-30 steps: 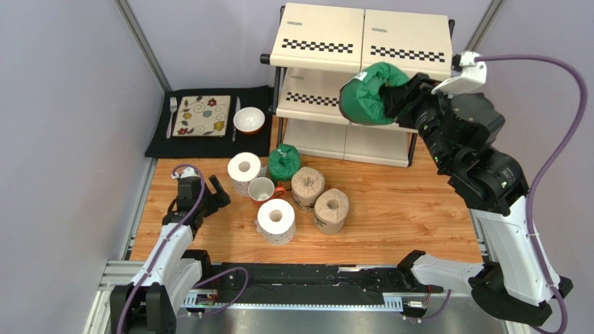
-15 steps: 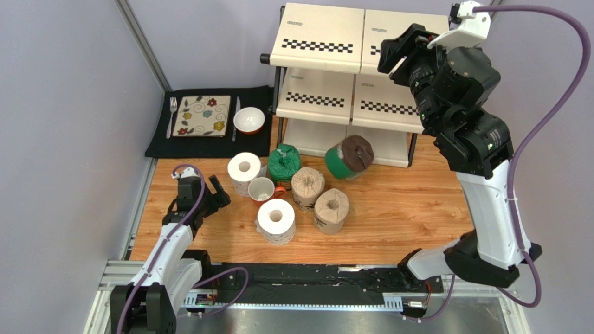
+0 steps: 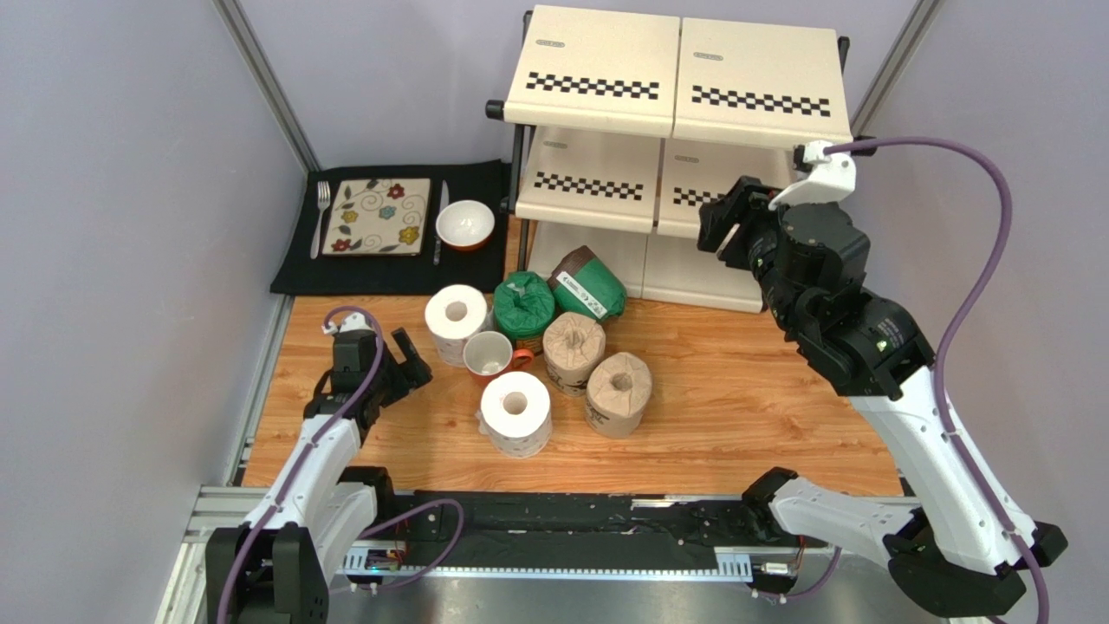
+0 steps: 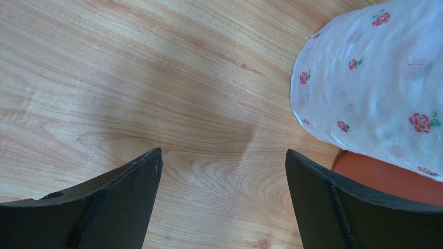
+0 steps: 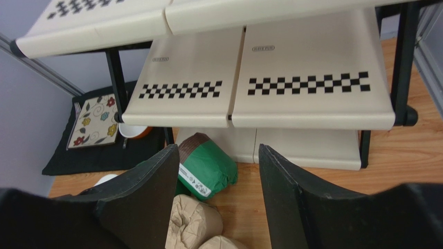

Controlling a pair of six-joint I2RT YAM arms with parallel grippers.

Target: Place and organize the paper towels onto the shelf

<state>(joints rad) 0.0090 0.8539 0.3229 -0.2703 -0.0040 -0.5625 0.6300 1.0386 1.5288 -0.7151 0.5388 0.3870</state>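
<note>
Rolls (image 3: 574, 349): six, all on table (image 3: 781, 377) before shelf (image 3: 599, 59); none shelved. Green roll (image 3: 588, 286) tipped at shelf foot. Likely light, soft, crushable, slick-wrapped; may roll off slant. Pinch gently across sides. Right gripper (image 5: 218, 153): jaws apart, empty. Left gripper (image 4: 223, 155): same, near white roll (image 3: 456, 320).

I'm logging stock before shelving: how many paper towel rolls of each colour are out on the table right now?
Green rolls: 2
Tan rolls: 2
White rolls: 2
Total: 6, all on the table, none on the shelf.
</note>
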